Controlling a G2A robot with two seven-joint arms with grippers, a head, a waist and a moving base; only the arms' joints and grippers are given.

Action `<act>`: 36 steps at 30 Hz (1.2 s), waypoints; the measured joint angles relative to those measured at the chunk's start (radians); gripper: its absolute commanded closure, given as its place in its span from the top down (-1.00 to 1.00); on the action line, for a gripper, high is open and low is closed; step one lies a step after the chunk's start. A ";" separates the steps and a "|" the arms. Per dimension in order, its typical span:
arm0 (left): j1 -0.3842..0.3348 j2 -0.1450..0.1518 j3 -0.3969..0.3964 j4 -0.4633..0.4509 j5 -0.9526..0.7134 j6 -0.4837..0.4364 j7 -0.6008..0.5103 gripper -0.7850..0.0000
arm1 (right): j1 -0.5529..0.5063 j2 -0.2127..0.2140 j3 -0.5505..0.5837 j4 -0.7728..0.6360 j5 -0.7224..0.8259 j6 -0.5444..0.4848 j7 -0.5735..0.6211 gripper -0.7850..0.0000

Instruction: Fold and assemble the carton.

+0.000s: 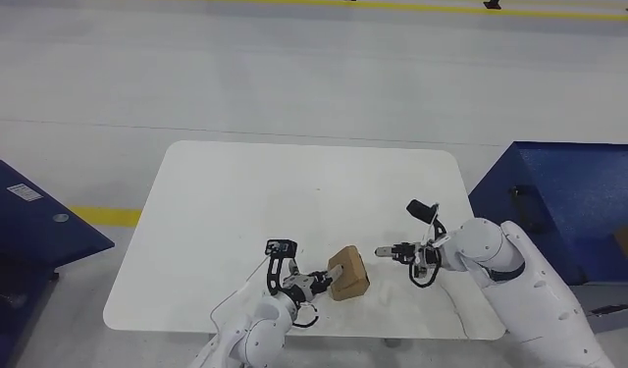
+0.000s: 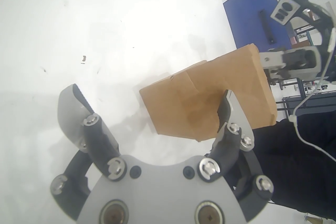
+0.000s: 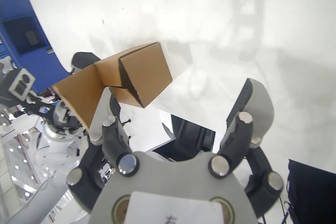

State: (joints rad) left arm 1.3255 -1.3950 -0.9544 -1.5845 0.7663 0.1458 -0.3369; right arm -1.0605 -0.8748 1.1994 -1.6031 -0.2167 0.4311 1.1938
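Note:
A small brown carton (image 1: 348, 273), folded into a box shape, stands near the front edge of the white table (image 1: 294, 191). In the right wrist view the carton (image 3: 136, 75) shows a dark gap along one flap seam. My left gripper (image 1: 320, 282) is open right beside the carton (image 2: 210, 93). In its own view the left gripper (image 2: 149, 93) has one finger (image 2: 229, 112) lying against the carton's face and the other off to the side over bare table. My right gripper (image 1: 385, 252) sits on the carton's other side, a little apart. The right gripper (image 3: 178, 88) is open with nothing between its fingers.
Blue containers flank the table, one on the right (image 1: 559, 191) and one on the left (image 1: 39, 231). The table's front edge lies just beyond the carton. The far part of the tabletop is bare white surface.

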 measured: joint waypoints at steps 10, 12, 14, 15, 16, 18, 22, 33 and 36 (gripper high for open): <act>-0.012 -0.006 0.019 0.023 0.019 0.012 -0.010 1.00 | -0.081 0.012 0.040 -0.068 0.034 -0.061 -0.003 1.00; -0.013 -0.006 0.020 0.024 0.020 0.013 -0.011 1.00 | -0.077 0.009 0.023 -0.066 0.024 -0.055 -0.013 1.00; -0.013 -0.007 0.020 0.024 0.020 0.014 -0.011 1.00 | -0.071 0.007 0.009 -0.062 0.020 -0.054 -0.016 1.00; -0.013 -0.007 0.020 0.024 0.020 0.014 -0.012 1.00 | -0.067 0.006 0.000 -0.058 0.015 -0.052 -0.017 1.00; -0.013 -0.008 0.020 0.025 0.020 0.015 -0.012 1.00 | -0.063 0.005 -0.007 -0.055 0.011 -0.049 -0.018 1.00; -0.013 -0.008 0.020 0.026 0.022 0.015 -0.013 1.00 | -0.054 0.002 -0.023 -0.048 -0.004 -0.040 -0.023 1.00; -0.013 -0.009 0.021 0.027 0.024 0.016 -0.014 1.00 | -0.038 -0.004 -0.058 -0.043 -0.031 -0.018 -0.038 1.00; -0.019 -0.014 0.026 0.031 0.023 0.021 -0.016 1.00 | 0.006 -0.019 -0.117 -0.011 -0.053 0.006 -0.041 1.00; -0.022 -0.016 0.028 0.035 0.023 0.024 -0.018 1.00 | 0.014 -0.021 -0.124 -0.004 -0.055 0.010 -0.039 1.00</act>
State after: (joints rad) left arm 1.3033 -1.4107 -0.9263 -1.5490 0.7890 0.1698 -0.3552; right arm -1.0466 -0.8957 1.0754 -1.6068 -0.2715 0.4416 1.1545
